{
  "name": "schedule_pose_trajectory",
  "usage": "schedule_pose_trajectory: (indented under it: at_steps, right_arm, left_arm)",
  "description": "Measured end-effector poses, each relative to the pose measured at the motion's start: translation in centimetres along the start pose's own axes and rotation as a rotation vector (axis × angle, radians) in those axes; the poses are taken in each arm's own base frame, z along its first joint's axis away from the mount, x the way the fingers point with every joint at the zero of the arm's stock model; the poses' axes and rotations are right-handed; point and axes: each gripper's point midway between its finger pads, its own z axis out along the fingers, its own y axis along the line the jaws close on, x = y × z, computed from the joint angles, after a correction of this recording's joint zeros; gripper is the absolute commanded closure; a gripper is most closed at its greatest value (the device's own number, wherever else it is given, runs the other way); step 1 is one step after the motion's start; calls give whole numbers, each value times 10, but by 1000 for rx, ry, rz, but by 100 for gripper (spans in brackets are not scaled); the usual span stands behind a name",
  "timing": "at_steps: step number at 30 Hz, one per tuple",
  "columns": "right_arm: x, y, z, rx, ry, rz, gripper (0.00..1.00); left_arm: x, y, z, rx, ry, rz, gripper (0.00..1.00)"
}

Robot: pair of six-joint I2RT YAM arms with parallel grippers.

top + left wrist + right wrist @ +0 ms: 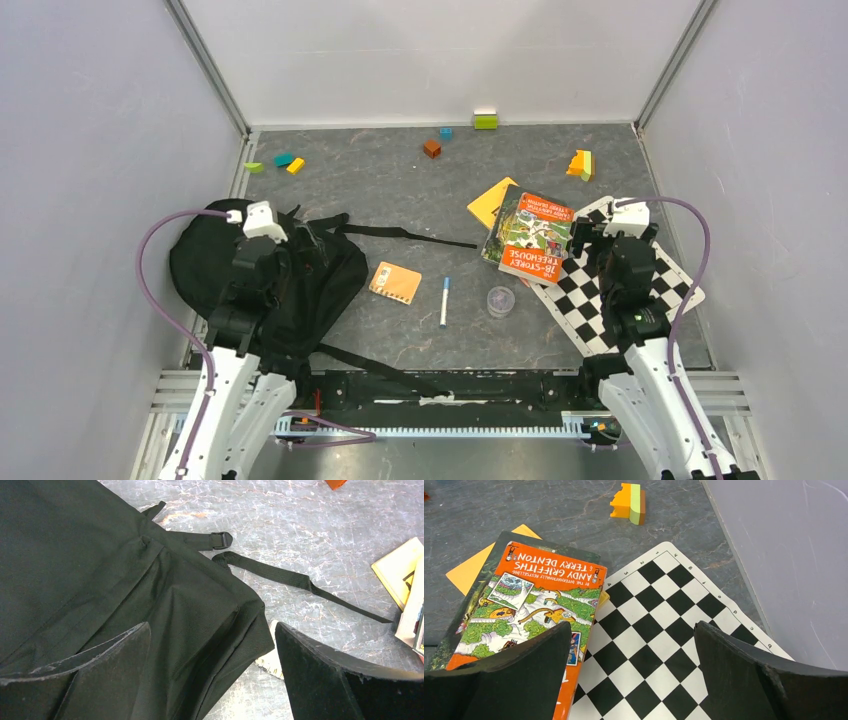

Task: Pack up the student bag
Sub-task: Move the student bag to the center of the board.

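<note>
The student bag (205,262), a large soft black backpack, lies flat at the left of the table, with long straps (405,234) trailing right. It fills about the left half of the left wrist view (100,580). My left gripper (300,240) is open above the bag's right side, touching nothing; in the left wrist view (210,655) its jaws stand wide apart. My right gripper (590,238) is open and empty above the checkered board (640,295), next to an orange book (535,235). In the right wrist view (634,652) the book (539,595) lies at the left finger.
A yellow notebook (492,200) lies under the book. A small orange card (395,282), a blue-capped marker (444,301) and a clear round lid (501,300) lie mid-table. Coloured blocks (580,163) are scattered along the back. Grey walls enclose the left, right and back.
</note>
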Motion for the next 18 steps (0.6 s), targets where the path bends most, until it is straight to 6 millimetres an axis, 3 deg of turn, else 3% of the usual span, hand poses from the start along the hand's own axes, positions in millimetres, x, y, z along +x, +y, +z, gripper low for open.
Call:
schedule_pose_trajectory:
  at_steps: [8,18]
  right_arm:
    - [2,-1,-1,8,7,9,2]
    - [-8,-1,-3,9,-35,54,2]
  left_arm:
    - [12,-2,11,-6,71,5,0]
    - [63,-16,33,41,335,39,0]
